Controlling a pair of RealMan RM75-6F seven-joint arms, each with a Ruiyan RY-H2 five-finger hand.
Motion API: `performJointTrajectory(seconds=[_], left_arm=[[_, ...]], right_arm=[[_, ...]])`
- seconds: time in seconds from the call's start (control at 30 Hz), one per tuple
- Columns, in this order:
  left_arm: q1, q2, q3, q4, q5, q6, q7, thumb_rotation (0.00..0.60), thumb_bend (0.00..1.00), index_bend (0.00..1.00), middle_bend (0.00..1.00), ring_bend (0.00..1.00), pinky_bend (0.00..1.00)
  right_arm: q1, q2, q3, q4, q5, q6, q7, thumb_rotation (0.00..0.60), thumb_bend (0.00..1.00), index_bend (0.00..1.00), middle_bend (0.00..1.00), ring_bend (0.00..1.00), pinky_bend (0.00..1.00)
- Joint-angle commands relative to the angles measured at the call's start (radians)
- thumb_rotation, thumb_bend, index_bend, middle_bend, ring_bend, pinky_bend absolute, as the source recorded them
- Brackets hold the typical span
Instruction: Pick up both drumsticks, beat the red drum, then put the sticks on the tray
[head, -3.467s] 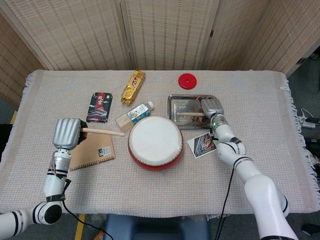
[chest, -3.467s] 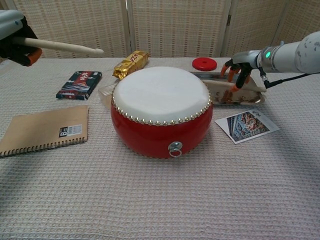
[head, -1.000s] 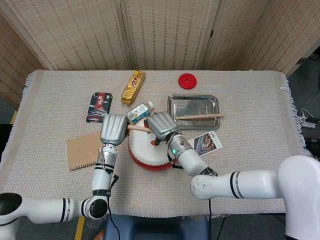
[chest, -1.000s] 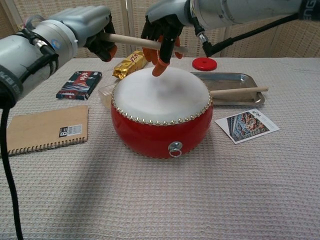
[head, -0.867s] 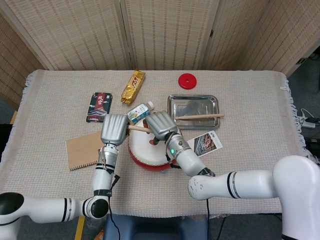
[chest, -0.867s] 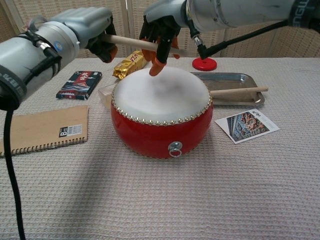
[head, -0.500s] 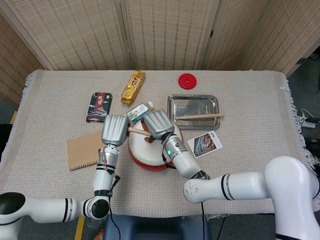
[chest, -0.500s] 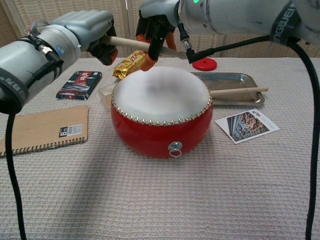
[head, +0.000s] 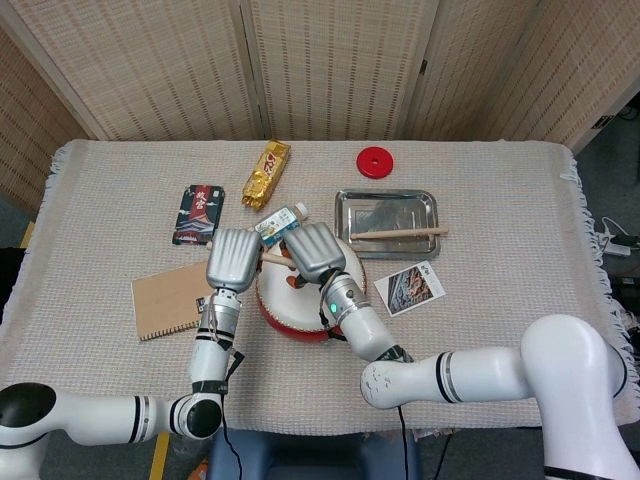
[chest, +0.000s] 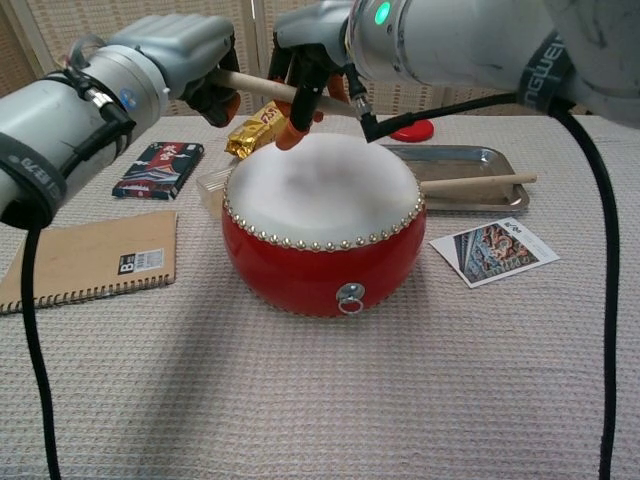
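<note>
Woven tablecloth (head: 520, 190); left hand (chest: 190, 50) grips one drumstick (chest: 258, 86) above red drum (chest: 322, 232). Right hand (chest: 305, 50) curled around same stick. Second drumstick (head: 398, 233) lies on tray (head: 386, 197), far right.

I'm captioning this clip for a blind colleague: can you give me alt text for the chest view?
Two robot hands meet above a red drum: the left hand grips a wooden drumstick, and the right hand has its fingers around the same stick. A second drumstick lies on a metal tray to the right, with a notebook on the left.
</note>
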Motion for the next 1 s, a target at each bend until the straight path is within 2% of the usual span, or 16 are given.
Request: performJointTrajectory(seconds=[0.03, 0.17, 0.33, 0.6, 0.77, 1.0], left_arm=[[-0.001, -0.002, 0.002, 0.004, 0.003, 0.001, 0.002, 0.600, 0.60, 0.93, 1.00, 1.00, 1.00], [0.001, -0.004, 0.007, 0.008, 0.004, 0.003, 0.003, 0.600, 0.60, 0.93, 1.00, 1.00, 1.00], [0.004, -0.001, 0.013, 0.011, 0.014, -0.001, -0.001, 0.600, 0.59, 0.92, 1.00, 1.00, 1.00], [0.010, 0.009, 0.029, 0.006, 0.044, -0.006, -0.009, 0.600, 0.58, 0.79, 0.99, 0.91, 1.00], [0.015, 0.014, 0.036, 0.007, 0.062, -0.006, -0.013, 0.600, 0.58, 0.71, 0.90, 0.84, 1.00], [0.022, 0.021, 0.046, 0.006, 0.087, -0.005, -0.018, 0.600, 0.55, 0.49, 0.72, 0.68, 1.00]], right_arm=[[-0.006, -0.004, 0.005, 0.002, -0.008, 0.000, 0.001, 0.600, 0.16, 0.75, 0.69, 0.55, 0.71], [-0.022, -0.010, 0.015, 0.012, -0.036, 0.014, 0.012, 0.600, 0.19, 0.82, 0.72, 0.58, 0.73], [-0.035, -0.005, 0.021, 0.016, -0.050, 0.008, 0.008, 0.600, 0.20, 0.86, 0.73, 0.60, 0.74], [-0.049, -0.018, 0.032, 0.027, -0.087, 0.012, 0.006, 0.600, 0.22, 0.96, 0.80, 0.66, 0.77], [-0.059, -0.028, 0.042, 0.031, -0.114, 0.023, 0.012, 0.600, 0.22, 1.00, 0.87, 0.73, 0.79], [-0.075, -0.031, 0.049, 0.036, -0.125, 0.019, 0.012, 0.600, 0.23, 1.00, 0.90, 0.75, 0.79]])
